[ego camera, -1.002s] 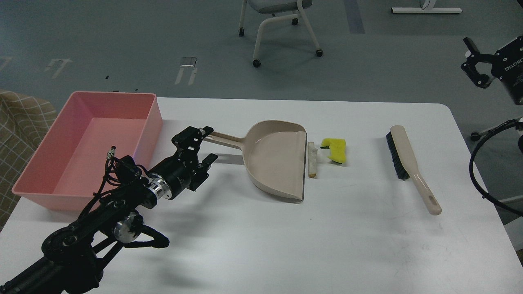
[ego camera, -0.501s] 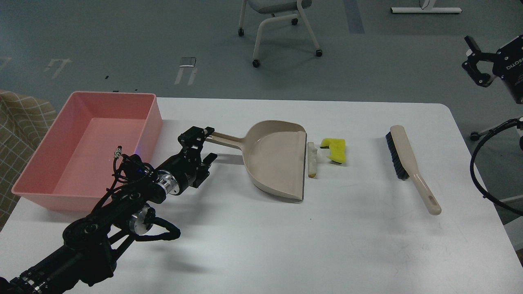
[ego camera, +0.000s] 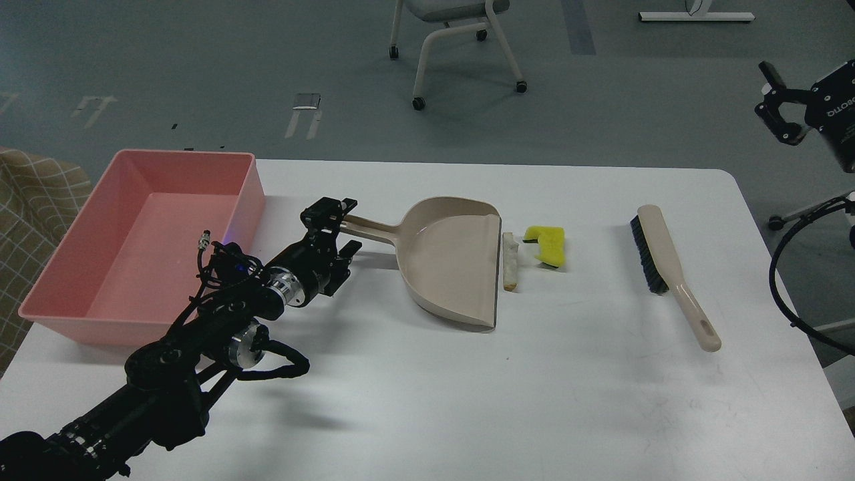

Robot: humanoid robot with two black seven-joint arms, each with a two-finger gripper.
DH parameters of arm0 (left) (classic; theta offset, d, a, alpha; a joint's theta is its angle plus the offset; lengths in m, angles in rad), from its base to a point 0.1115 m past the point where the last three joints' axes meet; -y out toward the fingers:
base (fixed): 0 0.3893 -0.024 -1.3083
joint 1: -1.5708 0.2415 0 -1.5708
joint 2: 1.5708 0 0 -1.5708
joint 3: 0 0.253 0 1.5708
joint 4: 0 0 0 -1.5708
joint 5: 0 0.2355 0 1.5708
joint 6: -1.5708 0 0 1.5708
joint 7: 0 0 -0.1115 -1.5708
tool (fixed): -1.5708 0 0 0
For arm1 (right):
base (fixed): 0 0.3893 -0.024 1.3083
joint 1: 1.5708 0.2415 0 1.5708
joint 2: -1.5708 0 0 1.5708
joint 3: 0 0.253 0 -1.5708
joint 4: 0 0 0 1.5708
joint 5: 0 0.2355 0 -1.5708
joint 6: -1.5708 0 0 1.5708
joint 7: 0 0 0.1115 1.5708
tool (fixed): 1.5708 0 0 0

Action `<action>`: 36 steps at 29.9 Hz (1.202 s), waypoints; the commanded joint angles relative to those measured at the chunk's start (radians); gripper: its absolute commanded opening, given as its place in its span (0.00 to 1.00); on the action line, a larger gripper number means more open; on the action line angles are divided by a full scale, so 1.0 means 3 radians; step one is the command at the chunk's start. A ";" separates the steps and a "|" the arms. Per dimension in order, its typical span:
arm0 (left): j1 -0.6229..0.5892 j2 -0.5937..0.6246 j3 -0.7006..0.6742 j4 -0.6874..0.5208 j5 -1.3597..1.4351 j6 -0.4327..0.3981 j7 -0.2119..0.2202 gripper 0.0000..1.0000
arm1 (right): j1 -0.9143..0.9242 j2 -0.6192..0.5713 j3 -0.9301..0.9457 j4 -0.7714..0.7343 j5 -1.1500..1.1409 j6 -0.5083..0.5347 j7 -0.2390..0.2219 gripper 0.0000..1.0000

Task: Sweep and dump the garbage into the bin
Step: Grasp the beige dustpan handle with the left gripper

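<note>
The pink bin stands at the table's left. The beige dustpan lies in the middle with its mouth facing right and its handle pointing left. Just right of its mouth lie the pale bread slice and the yellow sponge chunk. My left gripper is open, with its fingers on either side of the handle's end. My right gripper hangs open and empty off the table's far right corner.
A beige hand brush with dark bristles lies on the table's right side, its handle pointing toward me. A wheeled chair stands on the floor behind the table. A checked cushion sits left of the bin.
My left arm has reached forward and to the right, bringing its open gripper from beside the handle's tip to around the handle's end. The right gripper has hardly moved.
</note>
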 commanded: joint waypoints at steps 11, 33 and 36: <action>-0.0066 0.0003 0.0155 0.0101 -0.0002 0.0014 -0.0181 0.49 | -0.0019 0.0010 0.0000 0.0000 0.0000 0.0000 0.0004 1.00; -0.0133 -0.0008 0.0175 0.0141 0.0008 0.0019 -0.0355 0.12 | -0.0060 0.0000 0.0031 -0.0005 0.0000 0.0000 0.0004 1.00; -0.0148 -0.0003 0.0181 0.0101 0.0160 0.0024 -0.0396 0.12 | -0.0060 -0.0030 0.0031 -0.0005 -0.0010 0.0000 0.0004 1.00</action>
